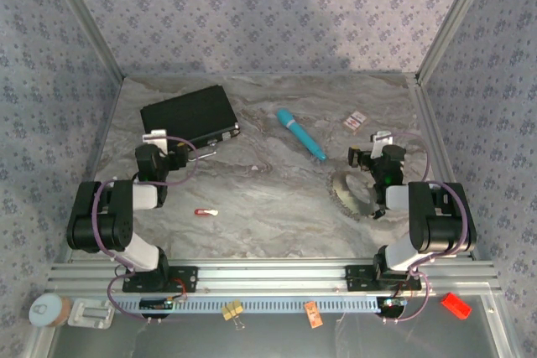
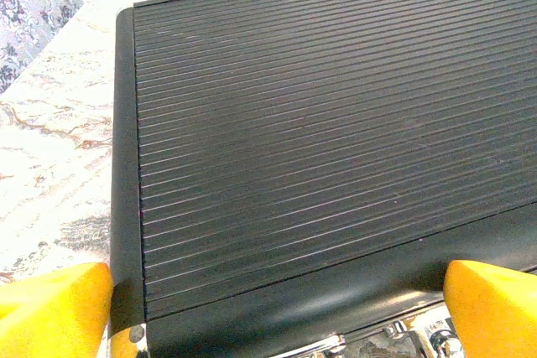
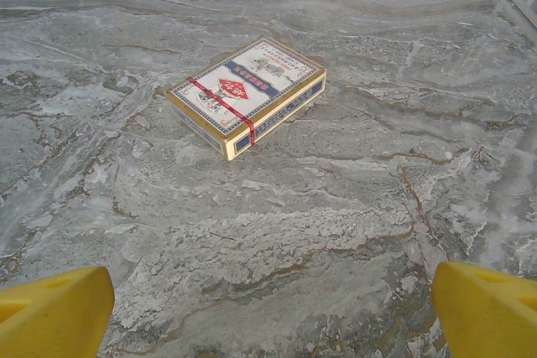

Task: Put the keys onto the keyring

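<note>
Teeth of grey metal edge the circular saw blade (image 1: 352, 194), which lies flat on the marble table (image 1: 268, 190) just behind our right claw (image 1: 367, 155), on the base side, partly hidden under that arm's wrist. About level with it, well behind our left claw (image 1: 180, 155) and to its right, we see a small red-and-white piece (image 1: 205, 212), too small to identify. Both claws are released and grasp nothing. The right one's yellow fingers (image 3: 50, 312) sit wide apart over bare marble. The left one's yellow pads (image 2: 50, 308) are spread just as wide at the near edge of a ribbed black case (image 2: 336, 123), one pad just beside its near-left corner. We cannot tell whether either pad touches it. The case stretches directly ahead of the left claw. Ahead of the right claw, slightly to its left, a boxed deck of cards (image 3: 247, 94) lies flat, apart from the fingers. Farther to that claw's left, a teal stick (image 1: 300, 133) lies at a slant, between the case and the cards.
</note>
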You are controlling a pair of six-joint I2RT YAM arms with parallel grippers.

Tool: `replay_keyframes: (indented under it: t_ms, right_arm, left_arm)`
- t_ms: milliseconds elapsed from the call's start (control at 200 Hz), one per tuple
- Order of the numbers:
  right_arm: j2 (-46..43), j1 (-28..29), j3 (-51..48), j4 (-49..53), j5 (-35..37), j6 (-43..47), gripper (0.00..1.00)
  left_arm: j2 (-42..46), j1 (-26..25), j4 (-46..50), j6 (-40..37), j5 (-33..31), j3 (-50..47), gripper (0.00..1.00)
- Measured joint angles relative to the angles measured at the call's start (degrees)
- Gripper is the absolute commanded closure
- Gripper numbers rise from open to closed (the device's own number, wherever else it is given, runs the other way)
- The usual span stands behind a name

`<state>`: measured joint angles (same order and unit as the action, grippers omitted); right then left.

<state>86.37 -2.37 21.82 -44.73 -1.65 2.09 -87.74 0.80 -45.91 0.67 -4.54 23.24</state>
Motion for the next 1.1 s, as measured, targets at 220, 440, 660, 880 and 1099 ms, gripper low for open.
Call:
replay_keyframes:
  t_ms: [220,440,660,880,1099]
  right_arm:
    - [-12.0,0.3,2.1,13.1,5.0,-1.6,0.01]
    - [-21.5,3.5,12.3,34.2,7.5,-8.9,0.02]
    - [-22.2,8.8,22.2,57.8,9.8,-19.0,0.07]
    - [-22.0,13.9,24.6,72.3,9.8,-29.4,0.26]
    - [-21.2,14.5,24.3,76.5,8.2,-41.1,0.41]
  left_arm:
    - [8.5,0.0,12.0,0.0,1.5,3.9,0.00]
    - [19.9,-0.6,17.8,3.1,3.0,4.2,0.00]
    - [22.3,-6.2,26.1,7.6,5.3,8.0,0.00]
    - [24.1,-12.9,31.6,10.6,7.6,11.4,0.00]
    - [27.2,-19.8,32.6,14.7,7.8,8.7,0.00]
